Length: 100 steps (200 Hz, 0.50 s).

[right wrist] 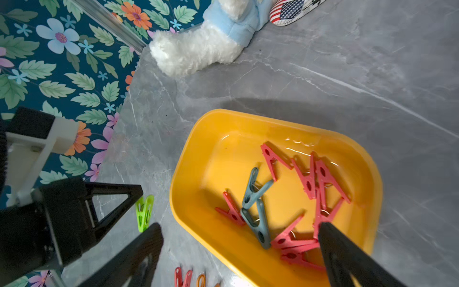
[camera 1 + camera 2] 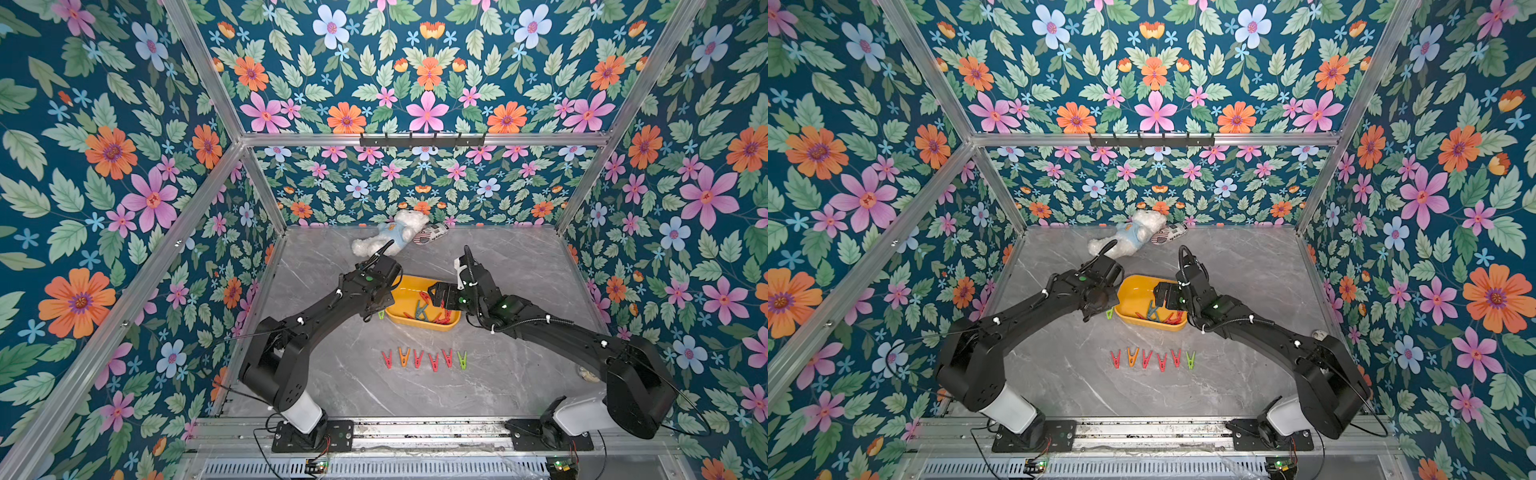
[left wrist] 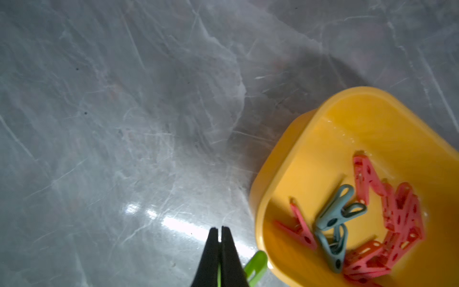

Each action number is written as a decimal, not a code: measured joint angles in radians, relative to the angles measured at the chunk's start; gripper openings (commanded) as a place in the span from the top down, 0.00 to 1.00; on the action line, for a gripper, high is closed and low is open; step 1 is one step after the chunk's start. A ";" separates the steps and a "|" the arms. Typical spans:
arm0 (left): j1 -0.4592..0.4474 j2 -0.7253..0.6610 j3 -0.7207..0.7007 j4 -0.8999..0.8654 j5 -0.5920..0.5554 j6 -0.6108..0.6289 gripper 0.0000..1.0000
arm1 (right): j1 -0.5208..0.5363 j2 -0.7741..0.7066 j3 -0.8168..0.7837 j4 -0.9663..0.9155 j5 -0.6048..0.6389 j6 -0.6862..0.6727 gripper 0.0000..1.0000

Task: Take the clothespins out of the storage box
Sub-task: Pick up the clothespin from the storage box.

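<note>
The removal step is running on both arms at once. The left gripper (image 3: 219,232) is clenching a green clothespin (image 3: 255,267) between its closed tips, just outside the storage box (image 1: 198,154) on the left arm's side, low over the table (image 3: 124,124); whether the pin is touching the surface I cannot tell. The right gripper (image 1: 239,227) is hanging released, jaws spread wide, over the end of the storage box on the right arm's side, straddling the pile without touching any pin.

Inside the storage box, the remaining clothespins (image 1: 285,198) are lying tangled: 2 grey-blue ones crossing each other, and several red ones overlapping beside them. Outside it, on the side towards the arm bases, a row of 6 clothespins (image 2: 424,358) is sitting in a neat line well apart from the storage box.

By my judgement the job is sitting somewhere near halfway. Next, the left arm is needing to carry the green pin to the row's end and let go, while the right is needing to lower onto 1 pin lying clear of its neighbours, since the red ones are looking likely to lift together
</note>
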<state>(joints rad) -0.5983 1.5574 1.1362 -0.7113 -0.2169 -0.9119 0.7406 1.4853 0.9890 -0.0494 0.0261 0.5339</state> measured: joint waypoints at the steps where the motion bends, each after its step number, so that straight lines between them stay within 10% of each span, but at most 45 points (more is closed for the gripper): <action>1: 0.001 -0.003 -0.004 0.000 0.000 0.000 1.00 | 0.001 0.002 0.002 0.000 0.000 0.000 0.01; 100: 0.007 -0.129 -0.319 0.070 0.051 0.040 1.00 | 0.040 0.136 0.123 0.012 -0.035 0.016 0.01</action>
<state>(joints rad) -0.5911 1.4284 0.8173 -0.6411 -0.1658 -0.8715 0.7811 1.6215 1.1118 -0.0372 -0.0086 0.5499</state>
